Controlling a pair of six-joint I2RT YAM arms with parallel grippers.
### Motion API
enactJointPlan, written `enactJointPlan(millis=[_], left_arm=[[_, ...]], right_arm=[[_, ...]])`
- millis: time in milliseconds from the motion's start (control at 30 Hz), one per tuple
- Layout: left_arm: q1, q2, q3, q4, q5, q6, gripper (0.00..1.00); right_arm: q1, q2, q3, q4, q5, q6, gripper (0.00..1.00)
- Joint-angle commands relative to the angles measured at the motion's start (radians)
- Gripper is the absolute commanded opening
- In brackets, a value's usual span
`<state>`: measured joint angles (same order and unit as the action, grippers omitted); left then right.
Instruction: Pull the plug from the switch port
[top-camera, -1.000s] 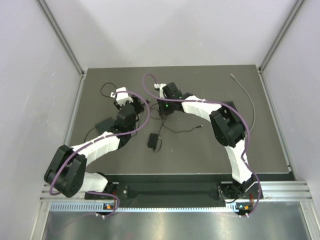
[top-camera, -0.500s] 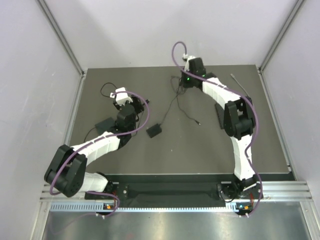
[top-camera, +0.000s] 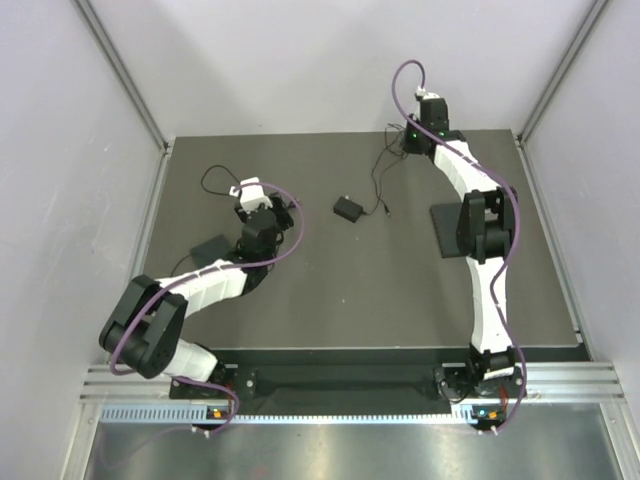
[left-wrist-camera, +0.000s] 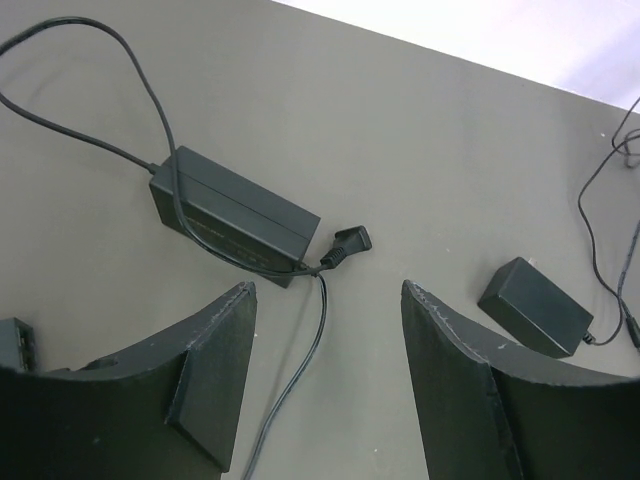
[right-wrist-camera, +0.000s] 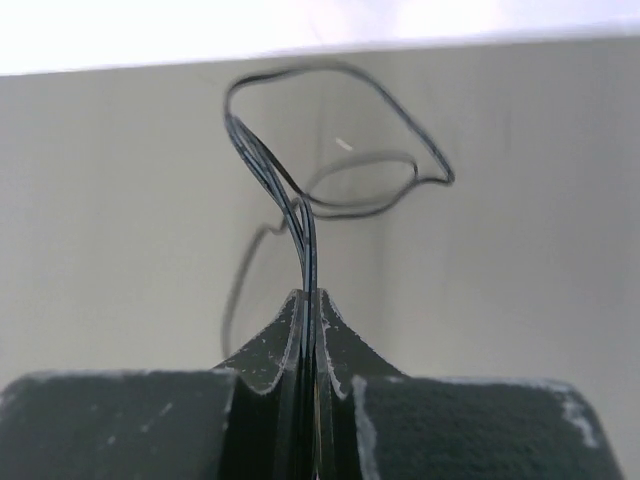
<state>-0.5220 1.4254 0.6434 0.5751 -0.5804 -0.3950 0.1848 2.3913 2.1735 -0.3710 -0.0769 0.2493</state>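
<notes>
Pinching a thin cable (right-wrist-camera: 300, 215) between clenched fingers, right gripper (right-wrist-camera: 308, 305) sits well right of the switch (left-wrist-camera: 235, 215), plug (left-wrist-camera: 347, 241) lying just beside its right end, left gripper (left-wrist-camera: 328, 290) released just above.

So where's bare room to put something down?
Barest: the near middle of the mat, between the two arms, this side of the small adapter. Crowded: around the left tool, with the power brick, and the far edge, where the right tool pinches a thin cable.
</notes>
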Motion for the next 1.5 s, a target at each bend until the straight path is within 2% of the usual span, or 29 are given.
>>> enactJointPlan(millis=[0,167,200,233,267,333,367,433,467,533,633,700,867,933,1000,1033,1100,1133,1167,1300,1467], left_arm=[[0.008,0.010,0.039,0.042,0.027,-0.018,0.65],[0.017,0.027,0.051,0.032,0.057,-0.033,0.65],[0.020,0.033,0.055,0.031,0.071,-0.036,0.64],[0.020,0.040,0.059,0.025,0.076,-0.039,0.64],[0.022,0.043,0.067,0.020,0.080,-0.041,0.64],[0.027,0.044,0.067,0.019,0.089,-0.048,0.64],[0.030,0.044,0.065,0.019,0.093,-0.051,0.64],[0.034,0.043,0.062,0.022,0.102,-0.054,0.64],[0.034,0.043,0.065,0.020,0.106,-0.056,0.64],[0.039,0.050,0.067,0.020,0.129,-0.064,0.64],[0.045,0.058,0.070,0.020,0.161,-0.076,0.64],[0.048,0.067,0.075,0.019,0.185,-0.081,0.64],[0.057,0.089,0.104,0.006,0.269,-0.087,0.64],[0.060,0.109,0.122,-0.003,0.301,-0.088,0.64],[0.065,0.136,0.139,-0.006,0.373,-0.090,0.64],[0.065,0.142,0.154,-0.003,0.398,-0.087,0.63],[0.066,0.167,0.168,0.005,0.477,-0.082,0.63],[0.066,0.173,0.180,0.006,0.500,-0.081,0.63],[0.066,0.179,0.188,0.006,0.516,-0.077,0.63],[0.068,0.204,0.208,-0.001,0.557,-0.073,0.62],[0.068,0.211,0.213,-0.003,0.576,-0.074,0.62]], right_arm=[[-0.021,-0.050,-0.076,0.001,0.089,0.048,0.00],[-0.034,-0.066,-0.133,-0.037,0.117,0.059,0.00],[-0.036,-0.049,-0.117,-0.055,0.114,0.056,0.06],[-0.038,-0.043,-0.089,-0.084,0.100,0.042,0.16],[-0.036,-0.044,-0.084,-0.092,0.085,0.033,0.39],[-0.036,-0.086,-0.124,-0.103,0.091,0.019,0.56],[-0.036,-0.112,-0.156,-0.103,0.094,0.016,0.70],[-0.035,-0.213,-0.277,-0.103,0.118,0.002,0.77],[-0.036,-0.249,-0.323,-0.105,0.130,-0.002,0.83],[-0.034,-0.366,-0.452,-0.114,0.169,-0.018,0.87],[-0.036,-0.521,-0.606,-0.144,0.250,-0.022,1.00],[-0.036,-0.622,-0.711,-0.157,0.287,-0.022,1.00],[-0.033,-0.738,-0.862,-0.212,0.298,0.021,1.00],[-0.033,-0.777,-0.943,-0.189,0.269,0.067,0.95],[-0.033,-0.813,-1.021,-0.149,0.250,0.123,0.78],[-0.033,-0.817,-1.037,-0.120,0.259,0.139,0.64],[-0.033,-0.805,-1.060,-0.100,0.256,0.185,0.57],[-0.033,-0.796,-1.066,-0.088,0.252,0.198,0.47],[-0.033,-0.775,-1.067,-0.069,0.273,0.209,0.43],[-0.044,-0.741,-1.031,-0.019,0.399,0.252,0.40],[-0.106,-0.606,-0.902,-0.008,0.471,0.243,0.24]])
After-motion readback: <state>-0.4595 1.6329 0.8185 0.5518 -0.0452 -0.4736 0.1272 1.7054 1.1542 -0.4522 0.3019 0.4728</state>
